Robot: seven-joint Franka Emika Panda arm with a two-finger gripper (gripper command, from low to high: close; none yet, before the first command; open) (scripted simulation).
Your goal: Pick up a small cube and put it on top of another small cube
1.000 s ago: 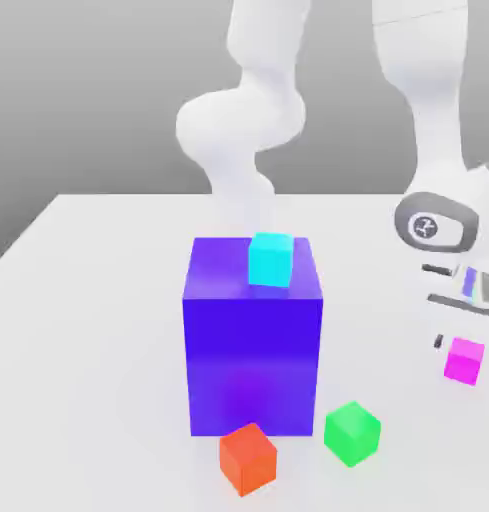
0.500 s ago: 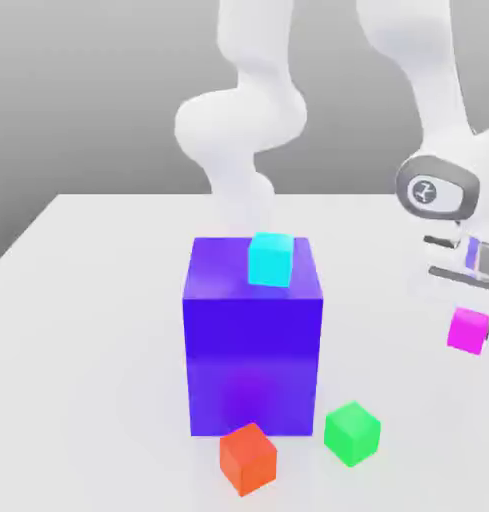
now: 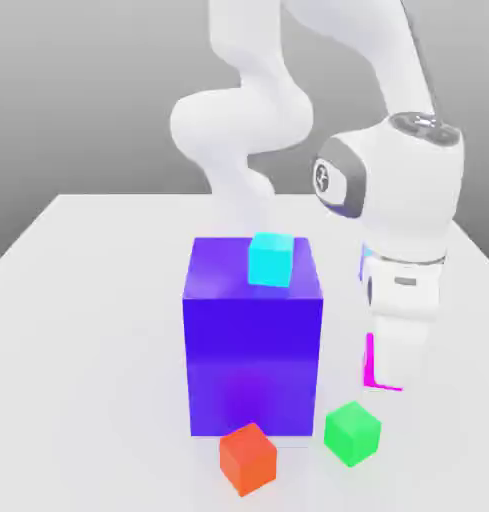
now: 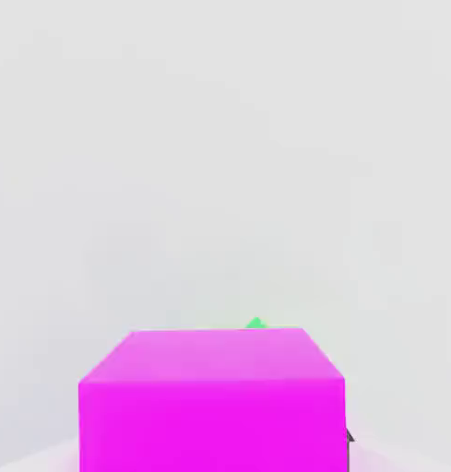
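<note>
Since a second ago the pincer (image 3: 386, 385) has clamped the pink cube (image 4: 210, 401) and I've swung it in beside the big purple block (image 3: 253, 340). Pink cube hangs off the bench (image 3: 98, 330), above the green cube (image 3: 352, 433). Grasp done; stacking not yet.

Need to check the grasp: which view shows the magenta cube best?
The hand view: the magenta cube sits large and unobstructed in the foreground. In the exterior view just a magenta sliver shows beside the end effector, which hides the rest.
</note>
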